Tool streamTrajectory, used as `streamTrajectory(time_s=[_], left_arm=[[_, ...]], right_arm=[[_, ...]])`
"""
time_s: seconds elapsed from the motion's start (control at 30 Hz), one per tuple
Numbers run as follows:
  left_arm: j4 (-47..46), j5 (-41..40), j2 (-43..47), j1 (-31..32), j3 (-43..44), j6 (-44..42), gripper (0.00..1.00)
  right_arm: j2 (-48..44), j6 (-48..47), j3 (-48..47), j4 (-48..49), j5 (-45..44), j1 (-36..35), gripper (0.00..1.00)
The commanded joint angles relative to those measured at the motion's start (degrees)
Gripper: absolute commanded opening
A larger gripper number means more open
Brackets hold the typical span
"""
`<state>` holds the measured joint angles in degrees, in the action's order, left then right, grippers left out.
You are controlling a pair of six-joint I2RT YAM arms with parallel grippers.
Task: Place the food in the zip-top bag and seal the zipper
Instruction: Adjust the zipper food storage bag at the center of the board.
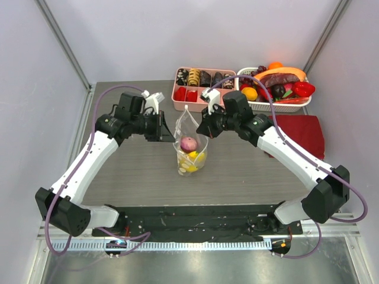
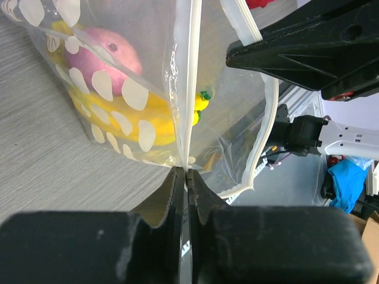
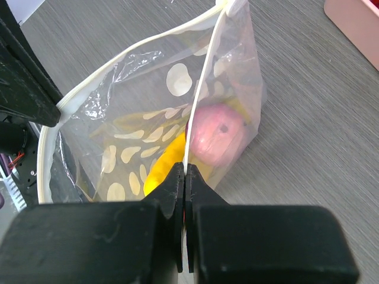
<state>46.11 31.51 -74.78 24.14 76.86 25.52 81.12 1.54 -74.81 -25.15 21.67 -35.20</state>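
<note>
The clear dotted zip-top bag (image 1: 190, 139) hangs upright between my two grippers, its bottom on the table. Inside lie a pink fruit (image 1: 188, 143) and the yellow banana bunch (image 1: 195, 160). My left gripper (image 1: 172, 131) is shut on the white zipper strip (image 2: 192, 77) partway along the left side of the mouth (image 2: 187, 173). My right gripper (image 1: 203, 127) is shut on the zipper partway along the right side (image 3: 185, 170). The pink fruit (image 3: 216, 133) and banana (image 3: 163, 165) show through the film. The bag's two rims bow apart, so the mouth gapes.
A pink compartment tray (image 1: 175, 100) with dark and red pieces stands just behind the bag. A white basket (image 1: 284, 106) of toy fruit stands at the back right. A red cloth (image 1: 305, 131) lies under the right arm.
</note>
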Motion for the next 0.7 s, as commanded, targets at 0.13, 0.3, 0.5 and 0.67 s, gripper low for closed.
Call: streamTrajectory(time_s=[0.13, 0.3, 0.5, 0.67], left_arm=[[-2.7, 0.1, -2.5, 0.0, 1.7, 1.8, 0.36], [-2.9, -1.0, -4.5, 0.1, 3.7, 1.9, 0.38], [-2.6, -0.3, -4.1, 0.0, 3.5, 1.8, 0.03], [-3.0, -0.5, -2.8, -0.1, 1.6, 3.2, 0.00]], right_arm=[[-0.2, -0.6, -3.2, 4.2, 1.4, -0.2, 0.01], [-0.3, -0.2, -3.3, 4.6, 2.8, -0.2, 0.01], [0.2, -0.4, -2.5, 4.6, -1.4, -0.1, 0.01], [1.9, 0.8, -3.3, 4.6, -5.3, 4.5, 0.40]])
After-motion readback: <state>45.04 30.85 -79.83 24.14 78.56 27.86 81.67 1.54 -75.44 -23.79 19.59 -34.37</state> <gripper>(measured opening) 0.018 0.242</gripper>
